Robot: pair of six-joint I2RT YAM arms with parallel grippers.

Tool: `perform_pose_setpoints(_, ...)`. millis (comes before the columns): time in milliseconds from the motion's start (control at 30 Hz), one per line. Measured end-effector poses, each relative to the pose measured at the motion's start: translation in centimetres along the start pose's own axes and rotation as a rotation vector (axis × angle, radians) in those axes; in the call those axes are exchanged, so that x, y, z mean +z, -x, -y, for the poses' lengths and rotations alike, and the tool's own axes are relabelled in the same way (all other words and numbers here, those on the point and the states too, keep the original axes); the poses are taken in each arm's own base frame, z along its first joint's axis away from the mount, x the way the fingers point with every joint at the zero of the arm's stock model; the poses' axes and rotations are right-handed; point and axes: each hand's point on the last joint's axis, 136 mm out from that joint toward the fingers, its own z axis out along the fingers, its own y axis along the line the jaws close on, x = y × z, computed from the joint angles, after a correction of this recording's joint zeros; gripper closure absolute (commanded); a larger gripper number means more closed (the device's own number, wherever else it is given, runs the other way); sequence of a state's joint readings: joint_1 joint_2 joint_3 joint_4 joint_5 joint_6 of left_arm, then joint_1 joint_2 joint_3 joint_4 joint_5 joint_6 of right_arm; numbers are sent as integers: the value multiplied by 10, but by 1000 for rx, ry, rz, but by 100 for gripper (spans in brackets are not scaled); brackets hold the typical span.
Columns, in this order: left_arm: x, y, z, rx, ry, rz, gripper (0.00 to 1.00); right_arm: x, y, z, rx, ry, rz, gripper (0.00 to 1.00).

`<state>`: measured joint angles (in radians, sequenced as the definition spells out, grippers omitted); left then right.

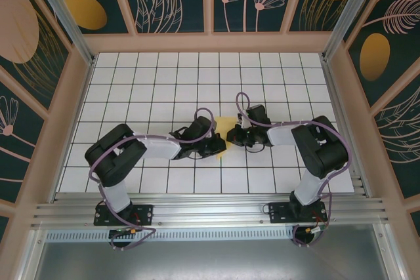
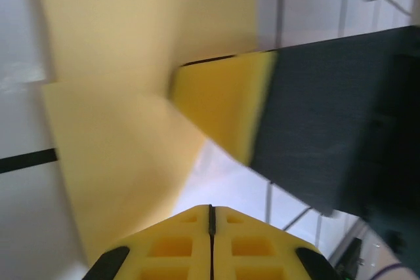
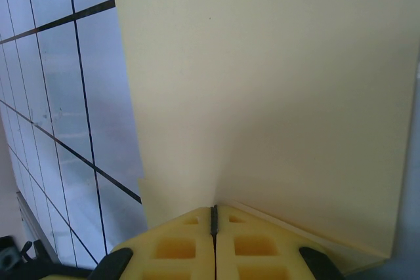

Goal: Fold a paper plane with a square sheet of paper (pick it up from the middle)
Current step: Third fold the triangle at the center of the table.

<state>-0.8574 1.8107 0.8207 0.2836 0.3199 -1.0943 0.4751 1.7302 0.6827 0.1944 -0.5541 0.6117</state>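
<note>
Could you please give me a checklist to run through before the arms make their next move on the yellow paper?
1. Right fingers shut on the sheet: ok.
2. Left fingers shut: ok.
3. Left fingers pinching the sheet: cannot tell.
4. Sheet free of tears: ok where visible.
5. Plane shape finished: not ok, a broad folded sheet.
6. Gap between both arms' fingers: cannot tell, very close.
</note>
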Motion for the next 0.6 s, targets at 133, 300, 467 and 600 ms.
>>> perform_pose_setpoints(133, 4, -6, -15, -13, 37, -23, 92, 0, 0, 0, -1, -3, 2, 93)
perform_pose_setpoints(300, 4, -7, -17, 4, 46, -22, 93, -1, 1, -1, -4, -9, 7, 92)
perform_pose_setpoints(467, 4, -6, -18, 21, 49, -17, 95, -6, 2, 1, -8, -48, 27, 90)
perform_pose_setpoints(600, 4, -6, -18, 30, 51, -15, 96, -18, 8, -9, -26, -43, 62, 92)
